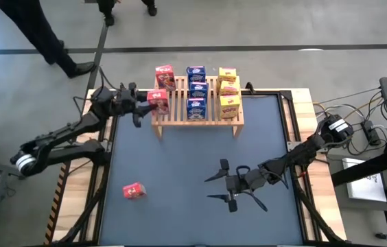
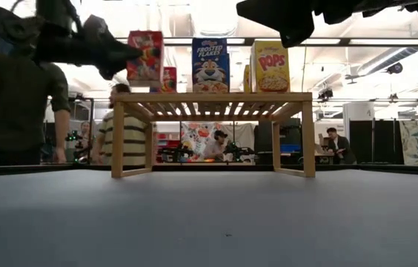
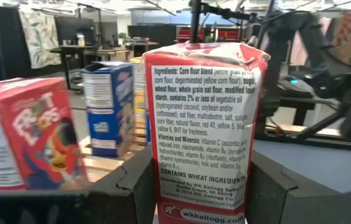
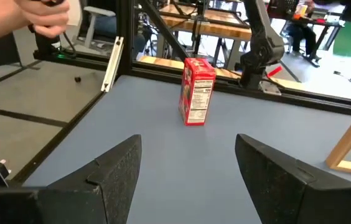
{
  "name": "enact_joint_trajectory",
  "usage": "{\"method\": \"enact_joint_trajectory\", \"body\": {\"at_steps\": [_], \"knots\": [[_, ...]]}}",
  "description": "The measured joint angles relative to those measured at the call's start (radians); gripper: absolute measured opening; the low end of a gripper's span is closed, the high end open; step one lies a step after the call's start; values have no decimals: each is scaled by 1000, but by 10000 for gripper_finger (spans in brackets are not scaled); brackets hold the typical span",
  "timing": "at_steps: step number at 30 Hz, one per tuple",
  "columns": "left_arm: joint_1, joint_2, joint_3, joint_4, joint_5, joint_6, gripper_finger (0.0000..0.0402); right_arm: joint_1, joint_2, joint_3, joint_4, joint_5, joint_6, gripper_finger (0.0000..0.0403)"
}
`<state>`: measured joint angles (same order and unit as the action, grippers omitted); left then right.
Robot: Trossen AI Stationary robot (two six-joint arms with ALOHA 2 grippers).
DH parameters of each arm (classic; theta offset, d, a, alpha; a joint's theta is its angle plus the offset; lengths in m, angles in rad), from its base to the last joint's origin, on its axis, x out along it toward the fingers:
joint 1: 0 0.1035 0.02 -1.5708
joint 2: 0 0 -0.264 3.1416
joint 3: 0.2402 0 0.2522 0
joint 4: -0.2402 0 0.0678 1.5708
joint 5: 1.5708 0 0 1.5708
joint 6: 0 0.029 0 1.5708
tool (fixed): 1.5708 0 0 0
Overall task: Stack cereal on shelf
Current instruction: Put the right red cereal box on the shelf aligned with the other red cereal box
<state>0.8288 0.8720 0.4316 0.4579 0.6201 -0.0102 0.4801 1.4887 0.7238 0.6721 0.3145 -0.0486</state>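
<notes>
The wooden shelf (image 1: 197, 113) stands at the table's far middle. On its slats stand one red cereal box (image 1: 165, 77), three blue ones (image 1: 195, 90) and three yellow ones (image 1: 228, 89). My left gripper (image 1: 149, 103) is shut on another red box (image 1: 158, 100) at the shelf's left end, in the low view a little above the shelf top (image 2: 213, 96). One more red box (image 1: 134, 191) stands on the mat at the near left. My right gripper (image 1: 215, 186) hangs open over the mat's near middle, pointing toward that box (image 4: 197, 90), well short of it. My left gripper pinches the red box between its two fingers (image 3: 129, 186), one on each wide face, low on the box (image 3: 163, 186); the narrow ingredients panel faces the wrist camera. The fingers come level from the table's left. The box stays upright, lifted clear of the table.
The dark mat (image 1: 193, 158) is bare but for one red box between the shelf and the near edge. Black frame rails (image 1: 293, 130) run along the table's sides. People stand in the room beyond the table (image 2: 16, 96). A hand (image 4: 20, 18) shows beyond the table's near edge.
</notes>
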Motion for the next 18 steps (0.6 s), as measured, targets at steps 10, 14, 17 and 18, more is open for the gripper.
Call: {"method": "enact_joint_trajectory", "body": {"at_steps": [10,14,17,18], "knots": [[22,284,0,291,32,6,162,0,0,-9,-4,0,4,240],[37,373,18,365,38,1,161,0,0,-14,-5,0,12,238],[50,429,63,367,81,-9,157,0,0,-18,-6,0,12,235],[54,447,80,363,97,-12,156,0,0,-18,-6,0,13,235]]}}
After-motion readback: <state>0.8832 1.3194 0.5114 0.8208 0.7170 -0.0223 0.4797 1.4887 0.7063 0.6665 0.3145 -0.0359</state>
